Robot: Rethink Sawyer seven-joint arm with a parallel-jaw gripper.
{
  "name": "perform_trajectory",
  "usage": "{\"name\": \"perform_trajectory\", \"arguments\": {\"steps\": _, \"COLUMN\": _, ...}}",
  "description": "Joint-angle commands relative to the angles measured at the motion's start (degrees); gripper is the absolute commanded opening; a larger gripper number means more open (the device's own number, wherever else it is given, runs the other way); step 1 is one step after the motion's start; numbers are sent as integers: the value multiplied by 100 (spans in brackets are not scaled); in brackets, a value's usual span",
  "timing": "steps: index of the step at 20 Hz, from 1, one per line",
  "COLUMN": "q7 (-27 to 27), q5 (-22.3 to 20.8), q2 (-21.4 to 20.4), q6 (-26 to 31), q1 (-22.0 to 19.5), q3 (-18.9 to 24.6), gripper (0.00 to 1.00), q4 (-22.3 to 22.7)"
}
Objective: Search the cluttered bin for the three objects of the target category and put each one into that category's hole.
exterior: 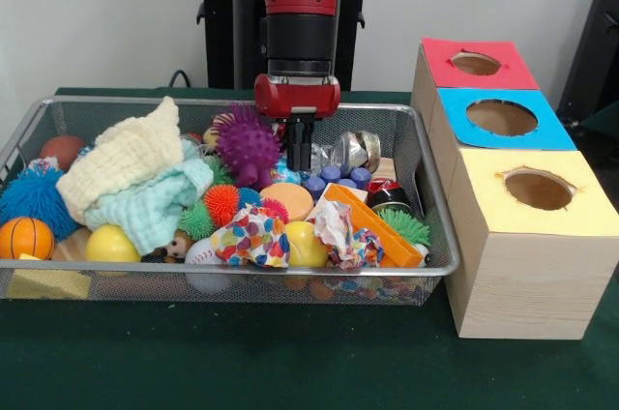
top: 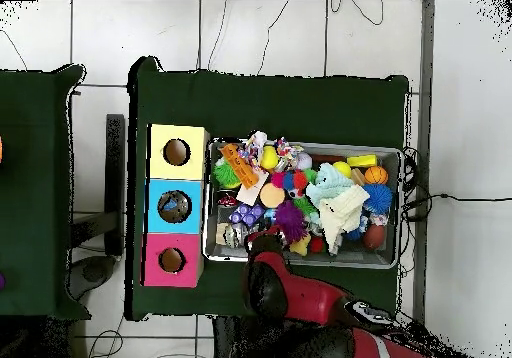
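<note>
Wire bin [exterior: 426, 270], pincer [exterior: 300, 163] front-visible, overhead-partly-hidden

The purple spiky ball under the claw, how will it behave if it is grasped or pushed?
The purple spiky ball looks soft, so its spikes would probably bend under the claw. Being round, it may roll. It rests on piled toys in the wire bin, so a push could shift its neighbours.
</note>
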Motion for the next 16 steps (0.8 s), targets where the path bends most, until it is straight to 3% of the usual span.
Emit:
{"name": "perform_trajectory", "arguments": {"steps": 1, "q7": 1430, "q5": 269, "q2": 614, "q6": 523, "q1": -245, "q3": 80, "gripper": 0, "q4": -620}}
{"name": "perform_trajectory", "arguments": {"steps": 10, "q7": 1567, "q5": 847, "q2": -338, "q6": 1287, "q1": 138, "q3": 246, "gripper": 0, "q4": -116}}
{"name": "perform_trajectory", "arguments": {"steps": 16, "q7": 1647, "q5": 787, "q2": -341, "q6": 1122, "q1": 91, "q3": 236, "gripper": 0, "q4": -27}}
